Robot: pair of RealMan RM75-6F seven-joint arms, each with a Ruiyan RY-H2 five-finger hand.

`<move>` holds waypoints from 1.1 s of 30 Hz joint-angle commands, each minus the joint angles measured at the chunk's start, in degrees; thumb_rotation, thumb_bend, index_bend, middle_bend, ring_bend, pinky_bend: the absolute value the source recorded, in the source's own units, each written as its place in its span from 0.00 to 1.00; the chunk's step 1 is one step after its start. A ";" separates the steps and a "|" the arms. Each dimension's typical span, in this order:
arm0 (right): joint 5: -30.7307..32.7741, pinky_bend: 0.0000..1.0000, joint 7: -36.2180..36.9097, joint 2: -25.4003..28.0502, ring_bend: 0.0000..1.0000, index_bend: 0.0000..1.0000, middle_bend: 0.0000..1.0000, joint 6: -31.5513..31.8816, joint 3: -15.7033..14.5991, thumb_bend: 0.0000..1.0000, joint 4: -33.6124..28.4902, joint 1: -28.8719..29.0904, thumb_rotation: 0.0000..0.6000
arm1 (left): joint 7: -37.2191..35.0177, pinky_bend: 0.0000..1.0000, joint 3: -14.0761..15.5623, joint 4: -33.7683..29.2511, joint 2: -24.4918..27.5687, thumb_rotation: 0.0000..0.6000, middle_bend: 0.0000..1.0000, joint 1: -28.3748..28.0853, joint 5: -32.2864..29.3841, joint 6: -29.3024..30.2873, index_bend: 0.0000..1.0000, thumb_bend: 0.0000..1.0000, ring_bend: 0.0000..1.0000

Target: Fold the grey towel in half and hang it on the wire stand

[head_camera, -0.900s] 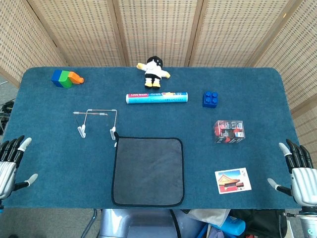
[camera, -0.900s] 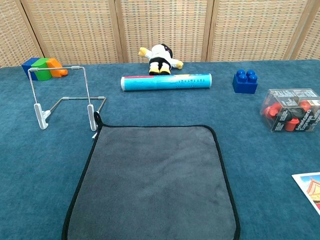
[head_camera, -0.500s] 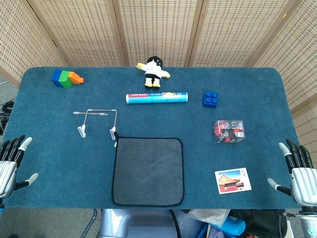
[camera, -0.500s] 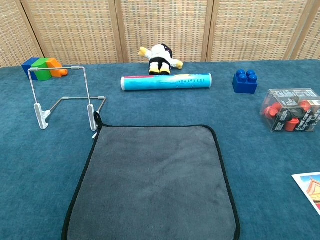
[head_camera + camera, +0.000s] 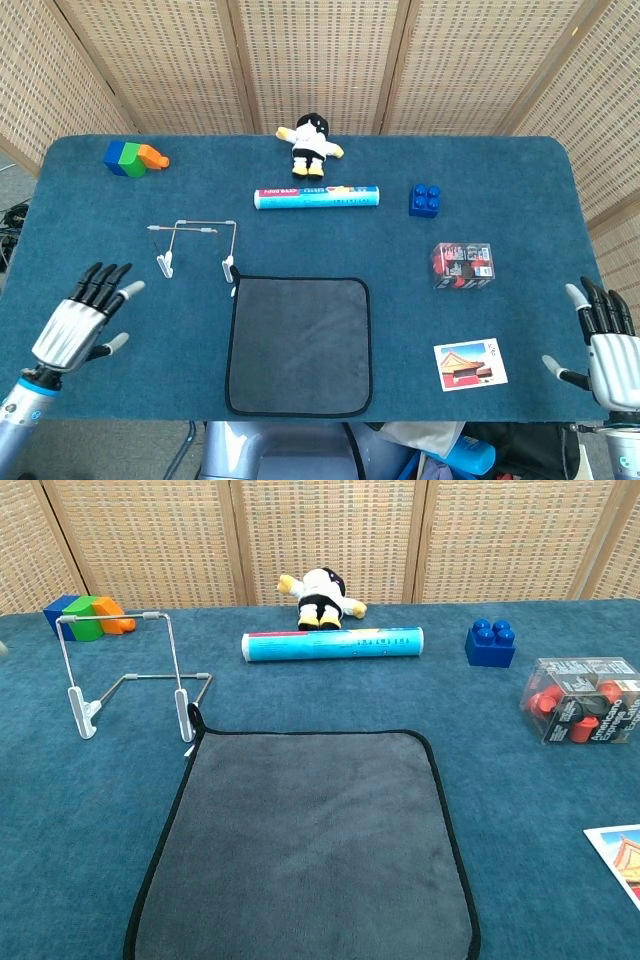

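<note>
The grey towel with a black hem lies flat and unfolded near the table's front edge; the chest view shows the towel filling the foreground. The wire stand stands upright just off its far left corner, also seen as the stand in the chest view. My left hand hovers over the table left of the towel, fingers spread, holding nothing. My right hand stays at the table's right front edge, fingers apart and empty. Neither hand shows in the chest view.
A blue tube, a plush doll, a blue brick, a clear box of red and black pieces, a postcard and coloured blocks lie around the blue table.
My left hand has come in from the table's left edge toward the towel and now sits over the table left of it. The right hand has barely shifted. Towel and stand are as before.
</note>
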 commanded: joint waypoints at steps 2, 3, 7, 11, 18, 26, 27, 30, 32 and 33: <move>2.03 0.00 -0.37 0.21 0.00 0.00 0.00 -0.59 0.99 0.00 -0.51 0.14 1.00 | -7.70 0.00 2.91 16.82 -10.29 1.00 0.00 -8.43 8.07 -0.71 0.33 0.24 0.00; 2.34 0.00 -0.43 0.25 0.00 0.00 0.00 -0.74 1.12 0.00 -0.58 0.18 1.00 | -8.22 0.00 3.19 17.99 -11.04 1.00 0.00 -8.96 8.34 -0.68 0.35 0.24 0.00; 4.15 0.00 -1.01 0.15 0.00 0.00 0.00 -1.51 1.86 0.00 -0.48 0.44 1.00 | -8.26 0.00 4.17 23.20 -15.00 1.00 0.00 -11.89 10.74 0.56 0.38 0.24 0.00; 5.02 0.00 -1.33 -0.07 0.00 0.00 0.00 -2.43 1.96 0.00 -0.15 0.69 1.00 | -10.98 0.00 5.53 28.87 -19.30 1.00 0.00 -13.45 11.23 1.17 0.38 0.24 0.00; 5.56 0.00 -1.39 -0.21 0.00 0.00 0.00 -3.23 1.96 0.00 0.11 0.91 1.00 | -14.92 0.00 8.31 39.24 -25.81 1.00 0.00 -15.68 12.04 2.91 0.38 0.24 0.00; 6.01 0.00 -1.04 -0.13 0.00 0.00 0.00 -3.74 2.13 0.00 0.20 1.10 1.00 | -16.79 0.00 9.86 45.74 -29.56 1.00 0.00 -16.38 11.04 4.66 0.38 0.24 0.00; 6.08 0.00 -0.96 -0.11 0.00 0.00 0.00 -3.85 2.15 0.00 0.22 1.14 1.00 | -17.00 0.00 10.01 46.51 -30.20 1.00 0.00 -16.46 10.77 4.84 0.38 0.24 0.00; 6.19 0.00 -0.70 0.00 0.00 0.00 0.00 -4.18 2.18 0.00 0.20 1.27 1.00 | -17.41 0.00 10.37 48.25 -31.86 1.00 0.00 -17.10 10.19 4.62 0.38 0.24 0.00; 6.26 0.00 -0.51 0.05 0.00 0.00 0.00 -4.27 2.18 0.00 0.19 1.28 1.00 | -17.22 0.00 10.77 49.24 -32.58 1.00 0.00 -17.49 9.97 4.55 0.38 0.24 0.00; 6.27 0.00 -0.42 0.10 0.00 0.00 0.00 -4.29 2.18 0.00 0.18 1.27 1.00 | -17.01 0.00 10.99 49.65 -32.81 1.00 0.00 -17.63 9.92 4.49 0.38 0.24 0.00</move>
